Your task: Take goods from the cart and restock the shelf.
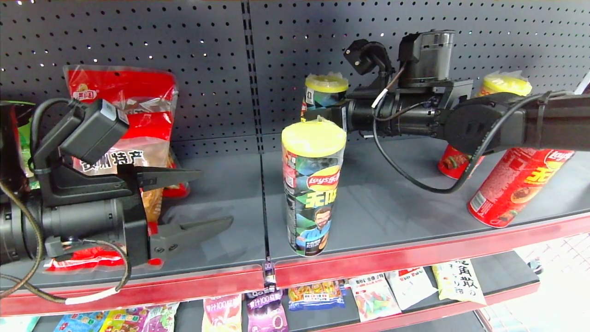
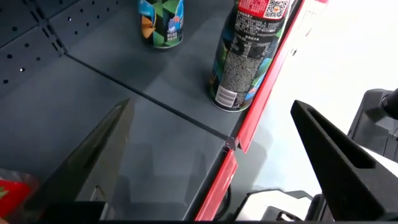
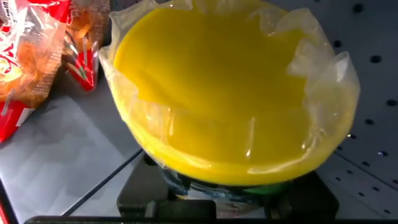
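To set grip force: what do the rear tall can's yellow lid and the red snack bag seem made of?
Round yellow lid of the rear tall can: probably smooth glossy plastic, wrapped in crinkled clear film. Red snack bag: thin glossy plastic film, by its wrinkles and glare; clear patches show the contents.

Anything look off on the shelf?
The red can at the front right of the shelf looks tilted, while the green can near the front edge stands upright. May be the camera angle; its top is hidden behind the right arm.
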You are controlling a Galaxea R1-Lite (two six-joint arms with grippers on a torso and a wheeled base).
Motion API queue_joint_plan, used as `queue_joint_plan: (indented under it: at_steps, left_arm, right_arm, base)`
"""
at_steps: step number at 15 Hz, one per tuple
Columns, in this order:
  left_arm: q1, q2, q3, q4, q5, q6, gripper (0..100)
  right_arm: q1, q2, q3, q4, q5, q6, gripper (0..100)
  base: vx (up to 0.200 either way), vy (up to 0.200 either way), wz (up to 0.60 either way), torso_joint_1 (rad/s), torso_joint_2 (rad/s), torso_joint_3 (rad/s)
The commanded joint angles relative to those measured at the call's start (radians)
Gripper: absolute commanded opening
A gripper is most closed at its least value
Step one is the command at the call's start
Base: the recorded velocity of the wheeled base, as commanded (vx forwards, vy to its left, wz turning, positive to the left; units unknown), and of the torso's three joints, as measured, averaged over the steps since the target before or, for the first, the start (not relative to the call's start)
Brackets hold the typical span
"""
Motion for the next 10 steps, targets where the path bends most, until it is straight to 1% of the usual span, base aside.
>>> queue_joint_plan:
  at_steps: [1,2,3,8,10]
  left_arm:
    - [-0.001,0.005,0.0,0.0,-0.002,0.0,100]
    - [-0.001,0.006,0.0,0.0,0.0,0.0,100]
    - [0.001,0.008,0.0,0.0,0.0,0.0,100]
    - [0.001,0.009,0.0,0.0,0.0,0.0,100]
    - [0.001,0.009,0.002,0.0,-0.002,0.0,100]
  right_arm:
    - [0.003,0.005,-0.001,-0.001,0.001,-0.001,0]
    - [0.005,0.005,-0.001,-0.001,0.001,-0.001,0]
    - [0.005,0.006,0.004,-0.001,0.0,-0.002,100]
    - [0.011,-0.009,0.011,-0.001,-0.005,0.012,100]
    - [0.012,-0.043,0.036,0.001,-0.008,0.012,100]
  base:
    - [0.0,0.0,0.0,0.0,0.0,0.0]
    - [0.0,0.0,0.0,0.0,0.0,0.0]
    - [0.0,0.0,0.0,0.0,0.0,0.0]
    - [0.0,0.0,0.0,0.0,0.0,0.0]
    - [0.0,0.0,0.0,0.0,0.0,0.0]
